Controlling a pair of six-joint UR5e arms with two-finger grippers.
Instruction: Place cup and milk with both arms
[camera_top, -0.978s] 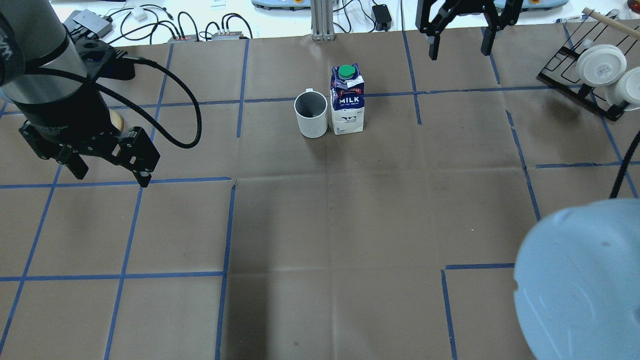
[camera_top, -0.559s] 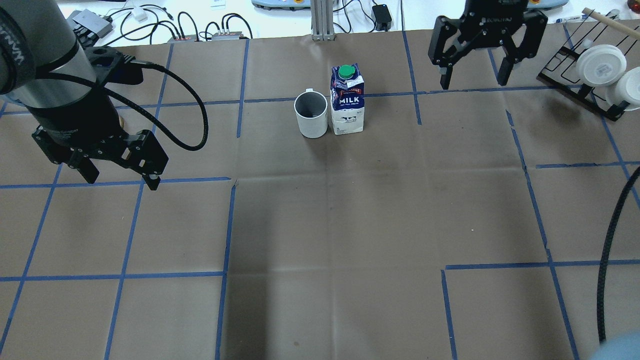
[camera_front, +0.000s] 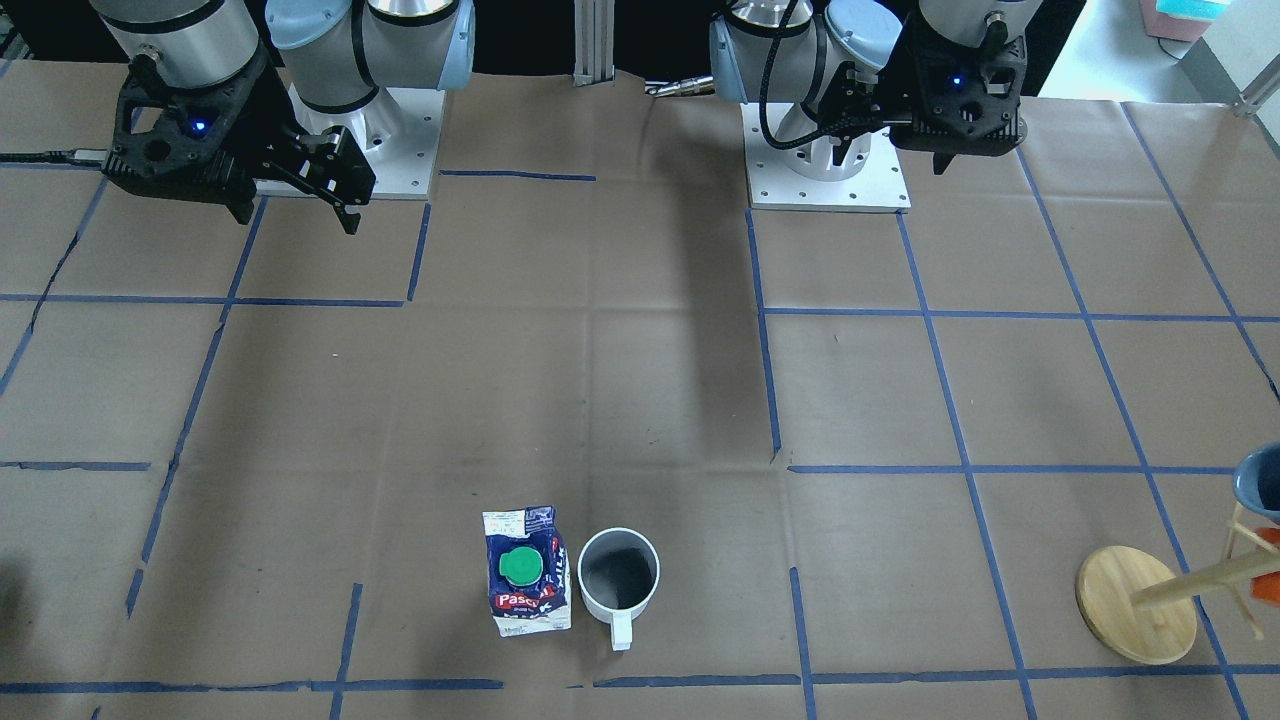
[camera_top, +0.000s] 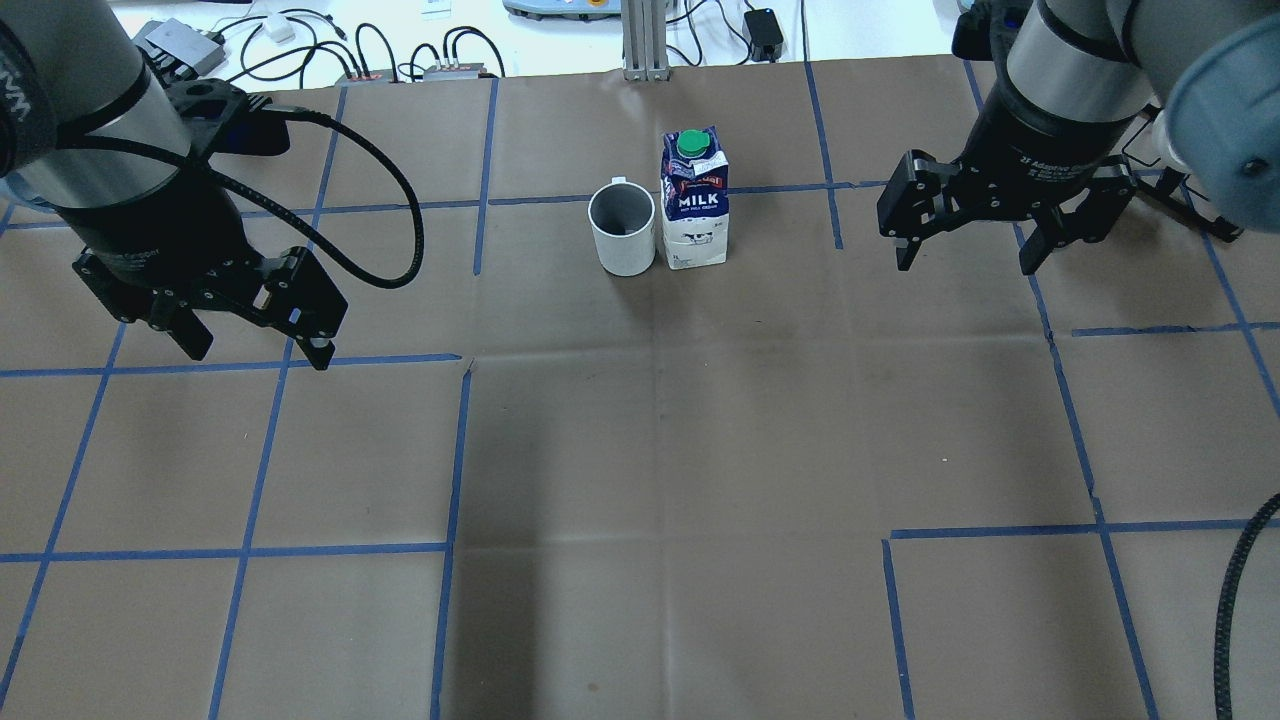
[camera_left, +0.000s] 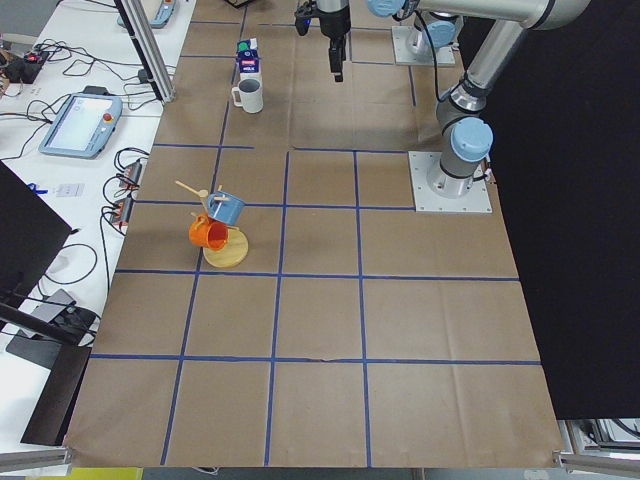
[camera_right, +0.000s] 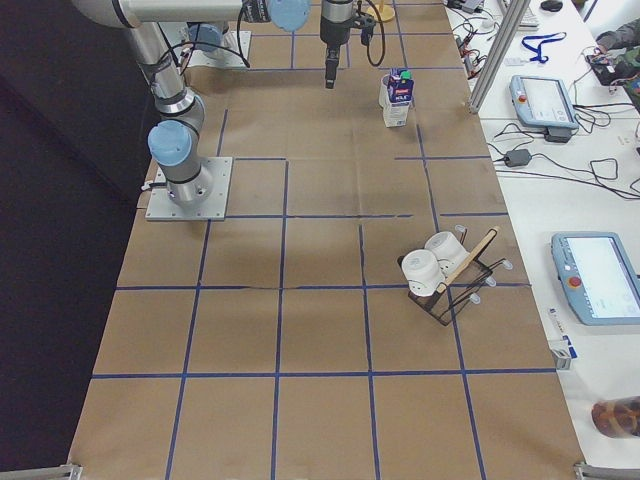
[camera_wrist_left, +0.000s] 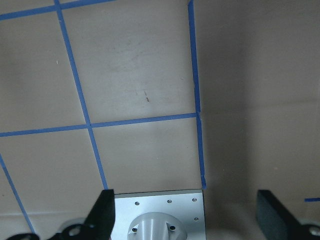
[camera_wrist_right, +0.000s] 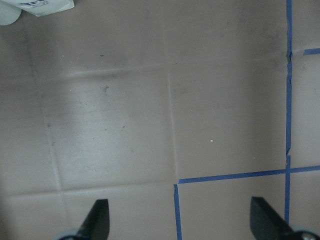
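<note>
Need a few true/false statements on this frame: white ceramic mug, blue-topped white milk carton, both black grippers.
1. The white ceramic mug stands upright beside the blue-topped white milk carton, on the robot's left of it. True.
2. The left gripper holds the mug. False: it is open and empty, well apart from it.
3. The carton's round green cap is on. True.
4. The right gripper is shut on the carton. False: it is open, clear of it.
</note>
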